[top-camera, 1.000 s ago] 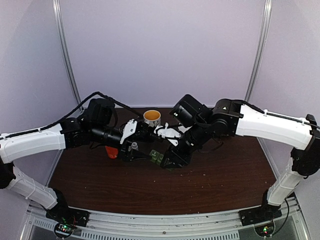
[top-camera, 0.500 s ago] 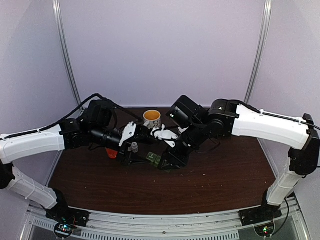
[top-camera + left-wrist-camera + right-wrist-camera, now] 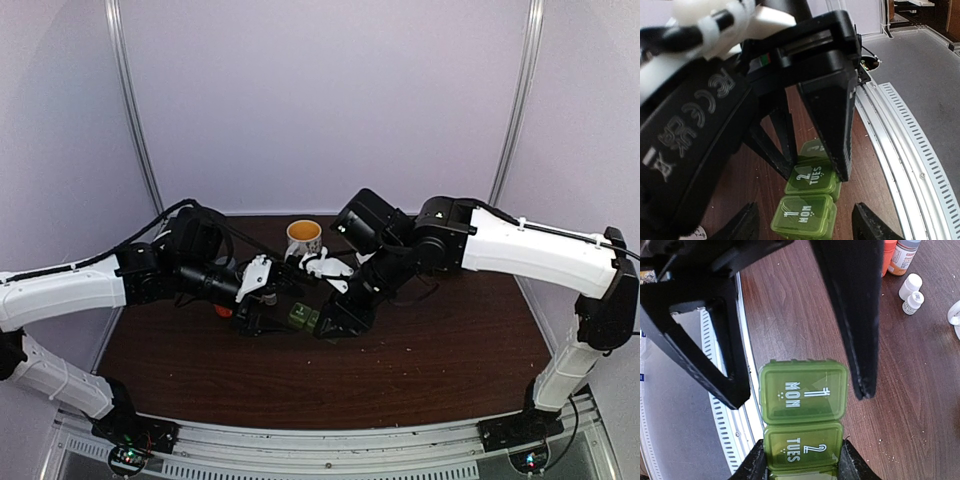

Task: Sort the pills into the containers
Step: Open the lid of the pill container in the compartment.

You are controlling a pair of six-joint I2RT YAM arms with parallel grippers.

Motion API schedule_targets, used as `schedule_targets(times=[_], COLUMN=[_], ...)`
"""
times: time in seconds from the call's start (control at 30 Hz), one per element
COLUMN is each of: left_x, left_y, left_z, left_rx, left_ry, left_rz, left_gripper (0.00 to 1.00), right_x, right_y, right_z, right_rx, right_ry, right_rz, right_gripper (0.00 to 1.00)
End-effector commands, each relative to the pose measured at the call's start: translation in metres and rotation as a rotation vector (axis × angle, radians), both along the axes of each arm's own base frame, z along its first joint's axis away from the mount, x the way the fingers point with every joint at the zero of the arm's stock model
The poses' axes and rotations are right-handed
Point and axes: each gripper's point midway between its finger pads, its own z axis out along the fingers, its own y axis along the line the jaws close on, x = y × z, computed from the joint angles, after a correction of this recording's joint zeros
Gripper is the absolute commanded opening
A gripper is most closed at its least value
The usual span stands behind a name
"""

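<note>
Green pill box (image 3: 300,317), overhead: held above the brown table (image 3: 450,350) at frame centre, between both grippers
Mug (image 3: 304,236), overhead: just above where the arms meet
Left gripper (image 3: 805,216), left wrist: fingers apart, straddling the MON end
Right gripper (image 3: 801,461), right wrist: clamped on the TUES compartment, bottom centre
Bottles (image 3: 912,285), right wrist: upper right

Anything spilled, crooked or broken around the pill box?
Nothing clearly wrong. The pill box has MON and TUES lids shut; the right gripper clamps its TUES end, the left gripper stands open around MON. A few pale specks dot the table, too small to identify.
</note>
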Motion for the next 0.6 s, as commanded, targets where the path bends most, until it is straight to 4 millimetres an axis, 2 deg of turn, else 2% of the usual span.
schedule_targets(times=[0.0,0.37,0.57], left_x=[0.006,0.013,0.009], left_y=[-0.005,-0.009,-0.012], left_z=[0.005,0.013,0.020], left_rx=[0.009,-0.008,-0.044], left_ry=[-0.010,0.016,0.058], left_rz=[0.018,0.055,0.043], left_gripper=[0.65,0.43,0.41], right_x=[-0.003,-0.005,-0.001], right_y=[0.008,0.007,0.001], right_z=[0.010,0.006,-0.003], right_rx=[0.024,0.003,-0.059], right_ry=[-0.006,-0.020,-0.086], right_rz=[0.022,0.028,0.013], right_gripper=[0.36,0.36,0.35])
